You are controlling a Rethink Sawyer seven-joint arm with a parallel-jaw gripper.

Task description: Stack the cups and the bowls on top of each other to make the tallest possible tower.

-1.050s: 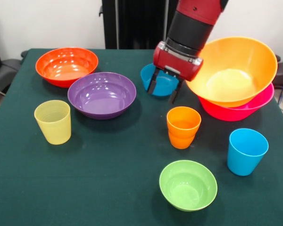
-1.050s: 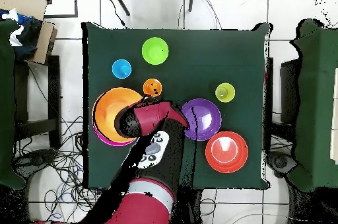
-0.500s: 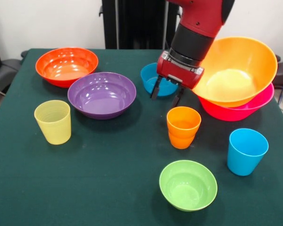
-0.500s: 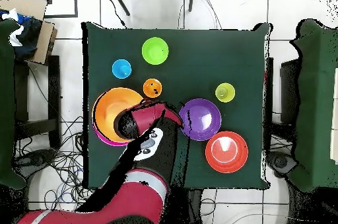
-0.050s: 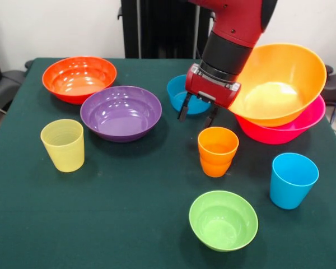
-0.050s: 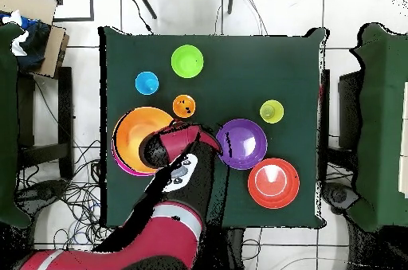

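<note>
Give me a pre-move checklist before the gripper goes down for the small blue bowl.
1. Gripper open and empty: ok.
2. Gripper over the small blue bowl: not ok, fingers in front of it in the front view; hidden by the arm overhead.
3. Blue bowl upright and empty: ok as far as seen, partly hidden.
4. Large orange bowl seated level in the hot pink bowl: not ok, tilted.
5. Orange cup apart from the fingers: ok.

Glossy plastic all round: the purple bowl (image 5: 121,112) and orange bowl (image 5: 277,83) throw back the light. The bench (image 5: 101,213) wears matt green cloth. The pale yellow cup (image 5: 63,144) looks ribbed.
</note>
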